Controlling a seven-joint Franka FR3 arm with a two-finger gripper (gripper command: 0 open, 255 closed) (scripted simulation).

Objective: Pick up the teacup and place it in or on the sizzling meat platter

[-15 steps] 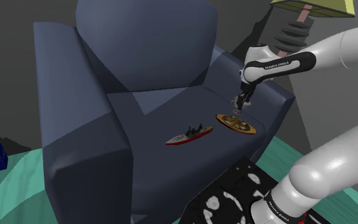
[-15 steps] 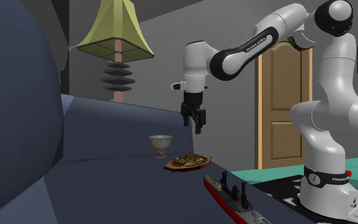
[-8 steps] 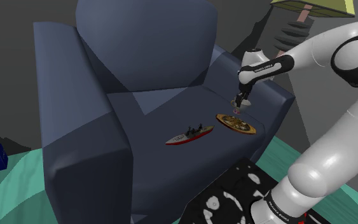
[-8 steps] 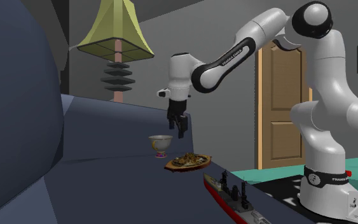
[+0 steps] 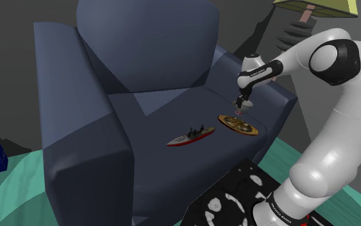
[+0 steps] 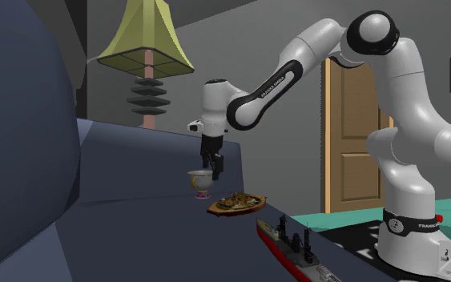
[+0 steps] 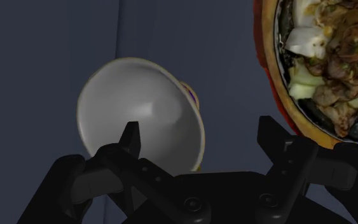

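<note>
White glossy footed teacup [image 7: 139,108] on navy armchair seat [image 5: 153,122], just beside oval meat-laden platter [image 7: 268,70]. Black gripper [image 7: 200,130] above cup, jaws spread, straddling platter-side wall. Probably light, stiff, slippery, fragile; pinch that wall.

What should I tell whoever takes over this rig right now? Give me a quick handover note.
Tool: open and holding nothing. It hangs just above the teacup, with one finger over the bowl and the other outside the rim on the platter's side.
Things: the teacup stands upright on the armchair seat, close beside the meat platter but not touching it. A toy warship lies further along the seat.
Done: the approach only; the cup has not been gripped.
Left: lower, close on the rim, lift, carry the cup the short way to the platter, set it down and release.
</note>
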